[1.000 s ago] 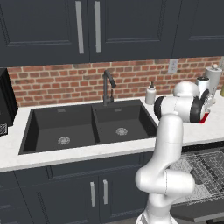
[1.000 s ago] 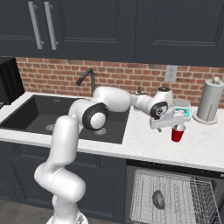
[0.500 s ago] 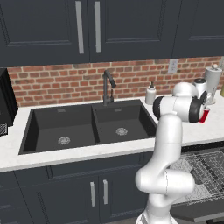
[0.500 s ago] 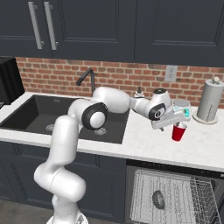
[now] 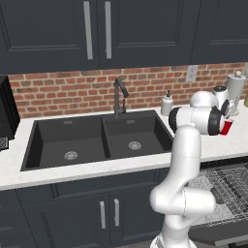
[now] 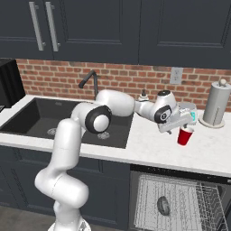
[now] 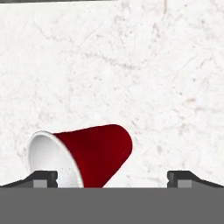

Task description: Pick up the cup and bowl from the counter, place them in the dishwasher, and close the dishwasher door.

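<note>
- White marbled counter point(image 6: 149, 144) runs under a brick backsplash, with a black double sink point(image 5: 97, 140) set in it and dark cabinets above and below.
- Cup point(image 6: 184, 135), red with a pale inside, stands upright on the counter to the right of the sink, near the paper towel roll point(image 6: 215, 104).
- Gripper point(image 6: 186, 122) hangs just above and beside the cup, reached out over the counter. Its jaws stand wide apart and hold nothing.
- Hand view shows the cup point(image 7: 83, 155) offset toward one fingertip rather than centred between the two; its rim sits close to that fingertip point(image 7: 43, 178).
- Judgement: the wide opening suits straddling the cup's rim, but the offset suggests the hand needs to shift sideways before closing, or one finger may knock the cup over.
- Dishwasher point(image 6: 180, 200) sits below the counter with its wire rack pulled out, ready for loading. A dark rounded object in the rack is likely the bowl point(image 6: 163, 205); it is too small to confirm.
- Dishwasher door point(image 5: 227, 233) is down, not yet closed.
</note>
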